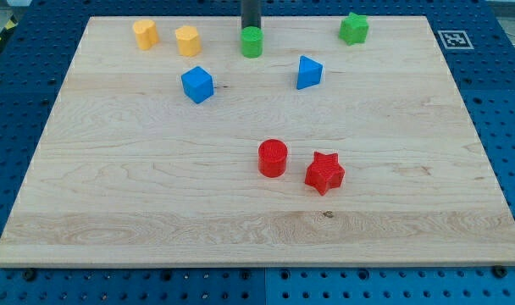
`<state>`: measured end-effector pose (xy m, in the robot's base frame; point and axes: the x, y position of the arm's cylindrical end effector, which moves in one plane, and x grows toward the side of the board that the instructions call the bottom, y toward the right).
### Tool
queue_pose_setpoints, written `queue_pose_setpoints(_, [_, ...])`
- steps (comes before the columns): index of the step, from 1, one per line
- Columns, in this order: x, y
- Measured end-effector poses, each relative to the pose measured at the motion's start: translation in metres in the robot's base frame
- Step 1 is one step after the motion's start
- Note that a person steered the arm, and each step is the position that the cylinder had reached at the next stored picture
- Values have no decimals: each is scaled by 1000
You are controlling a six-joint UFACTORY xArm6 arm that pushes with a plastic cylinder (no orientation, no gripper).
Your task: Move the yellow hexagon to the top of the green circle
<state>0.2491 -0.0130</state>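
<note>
The green circle [251,41] stands near the top edge of the wooden board [113,195], in the middle. Two yellow blocks lie to its left: one [187,40] is close by and looks hexagonal, and the other [145,34] is further left with a shape I cannot make out. My tip [251,30] comes down from the view's top and ends just above the green circle, touching or nearly touching its far side. It is well to the right of both yellow blocks.
A green star [353,28] sits at the top right. A blue cube [197,85] and a blue triangle [308,72] lie below the top row. A red circle [273,158] and a red star [324,173] sit near the board's middle.
</note>
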Motion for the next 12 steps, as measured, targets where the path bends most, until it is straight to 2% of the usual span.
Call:
queue_pose_setpoints(2, [59,-19])
queue_pose_setpoints(3, [68,-52])
queue_pose_setpoints(4, [68,-110])
queue_pose_setpoints(5, [44,-146])
queue_pose_setpoints(8, [19,-141])
queue_pose_setpoints(12, [42,-113])
